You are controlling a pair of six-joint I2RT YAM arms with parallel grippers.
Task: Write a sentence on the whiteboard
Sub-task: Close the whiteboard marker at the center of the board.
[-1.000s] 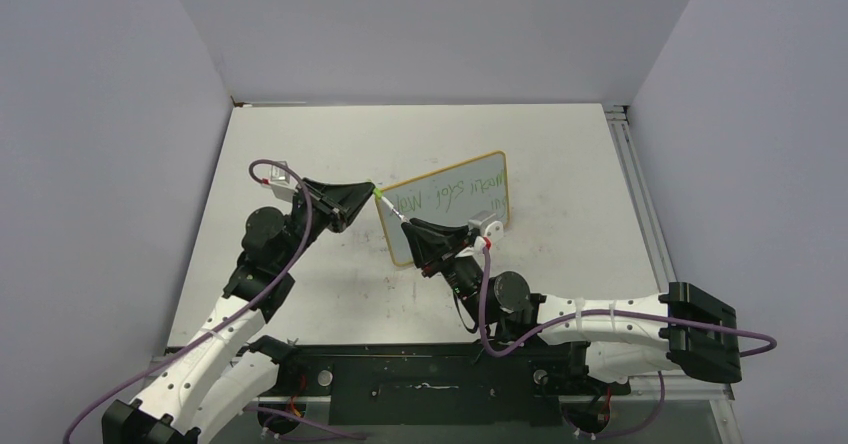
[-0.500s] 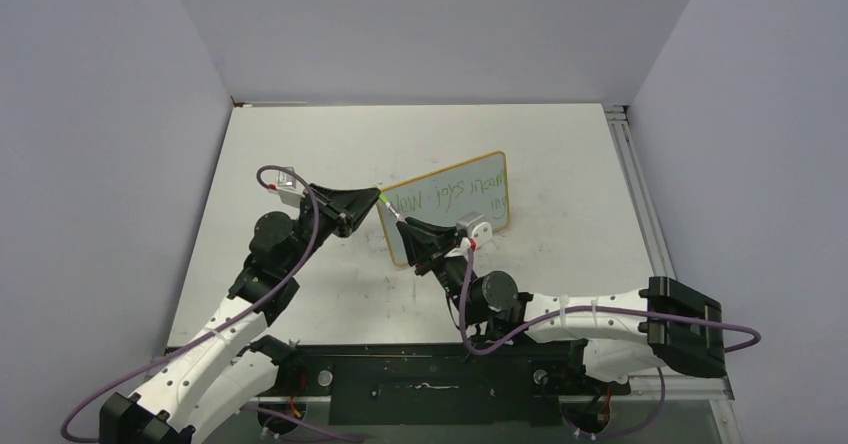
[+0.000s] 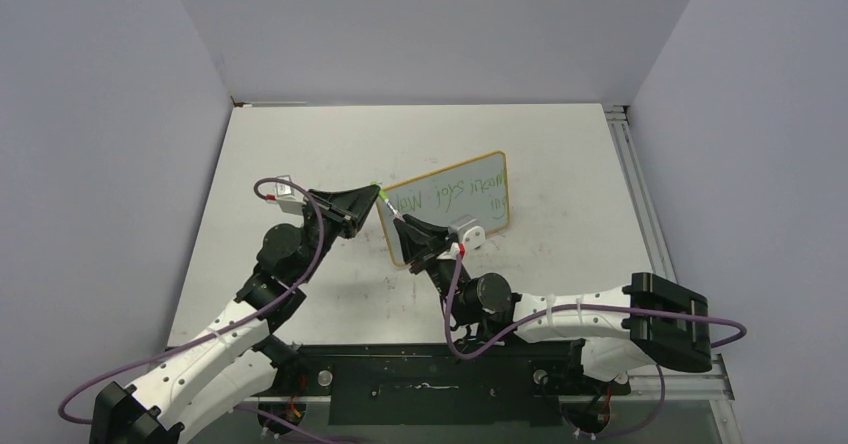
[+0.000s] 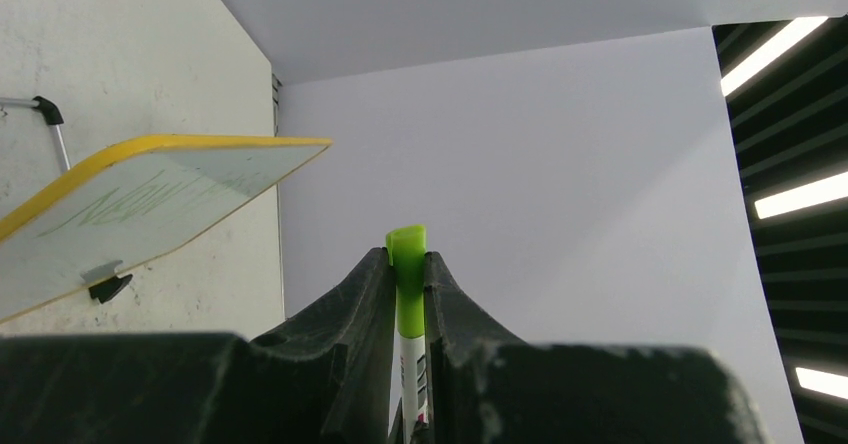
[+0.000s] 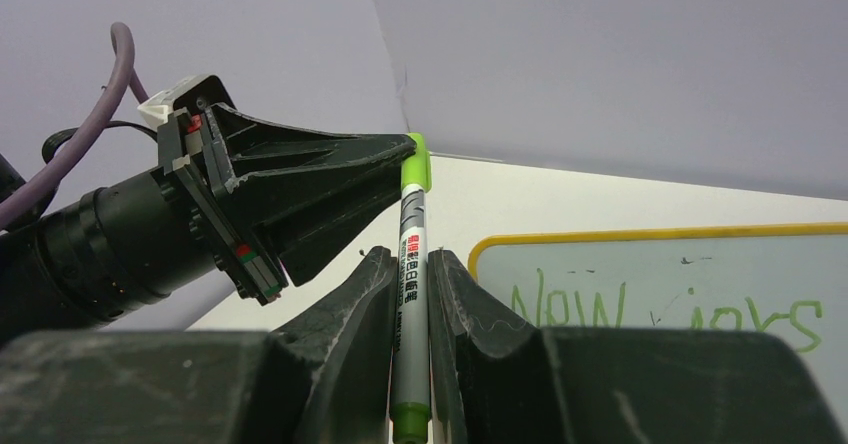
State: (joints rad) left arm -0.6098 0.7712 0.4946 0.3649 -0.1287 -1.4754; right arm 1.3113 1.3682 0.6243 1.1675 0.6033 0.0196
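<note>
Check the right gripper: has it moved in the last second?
Yes. Against the unmoved whiteboard, the right gripper has shifted left in the top view, toward the board's left edge.

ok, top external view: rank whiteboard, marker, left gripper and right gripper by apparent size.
1. whiteboard: clearly largest.
2. left gripper and right gripper: look about alike, so not ranked against each other.
3. marker: smallest, only a short stretch shows between the two grippers.

The left arm (image 3: 225,324) and right arm (image 3: 570,309) bend inward, wrists nearly nose to nose. The left gripper (image 3: 372,192) pinches the green cap end of a marker (image 3: 388,207). The right gripper (image 3: 401,226) is clamped tight on its barrel.
</note>
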